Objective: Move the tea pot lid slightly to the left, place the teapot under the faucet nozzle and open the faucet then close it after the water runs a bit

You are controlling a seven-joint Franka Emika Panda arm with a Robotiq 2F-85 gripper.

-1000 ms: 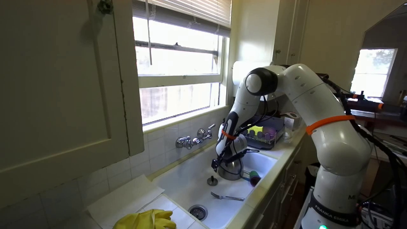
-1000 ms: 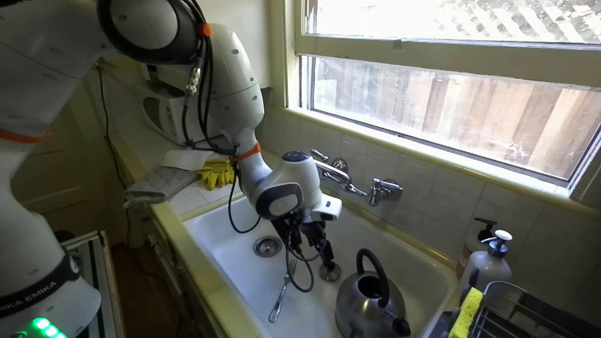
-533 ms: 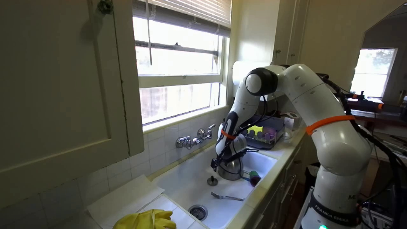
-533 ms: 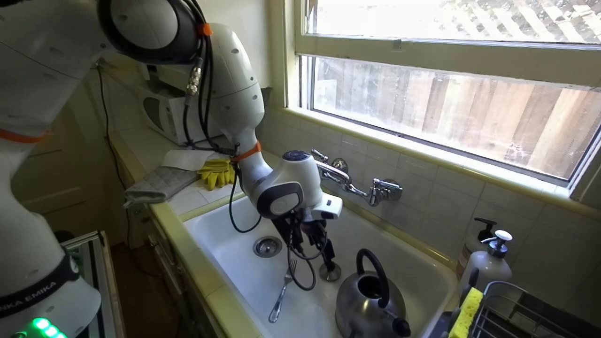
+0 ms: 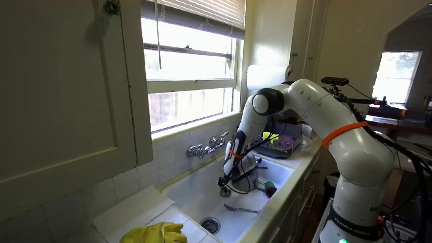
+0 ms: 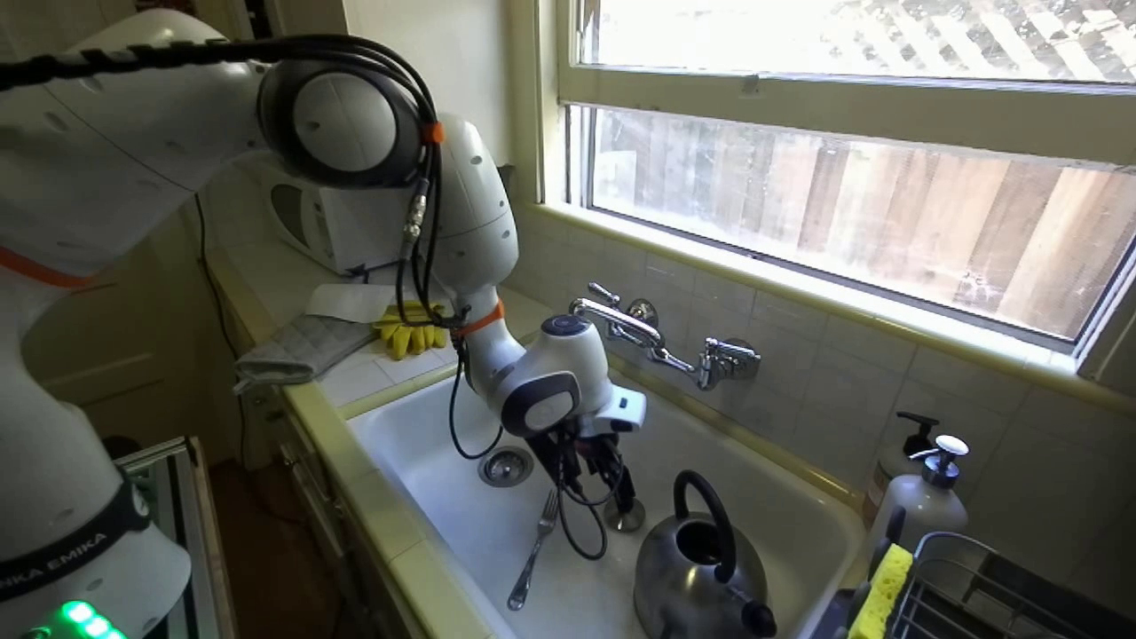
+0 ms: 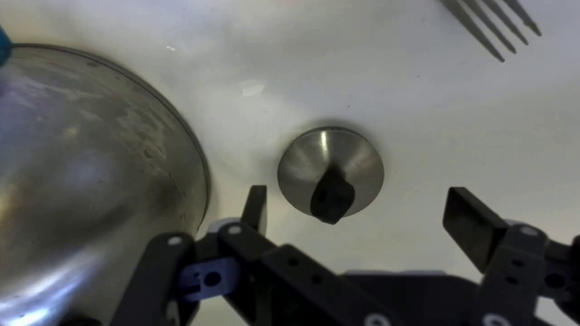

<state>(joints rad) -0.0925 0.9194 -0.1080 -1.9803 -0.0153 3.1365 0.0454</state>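
Lid (image 7: 330, 170) is lying just below the fingers (image 7: 256, 208), its upright knob (image 7: 333, 197) showing between them in the wrist view, nearer the finger on the teapot (image 7: 99, 172) side. Fingers are standing wide apart, holding nothing. Judgement: a slight shift teapot-ward, centring on the knob, is looking advisable before closing.

tea pot lid (image 7: 302, 179): silver-grey, black knob (image 7: 332, 199).
teapot (image 6: 683, 595): grey, black handle (image 6: 724, 537).
faucet (image 6: 635, 329): chrome.
sink (image 6: 754, 470): plain white.
bench (image 6: 364, 382): white tile, yellow edge (image 6: 382, 524).
gloves (image 5: 145, 234): yellow.
pad (image 6: 306, 349): grey, quilted.
sponge (image 6: 881, 593): yellow.
arm (image 5: 359, 160): white, orange bands (image 5: 344, 132).
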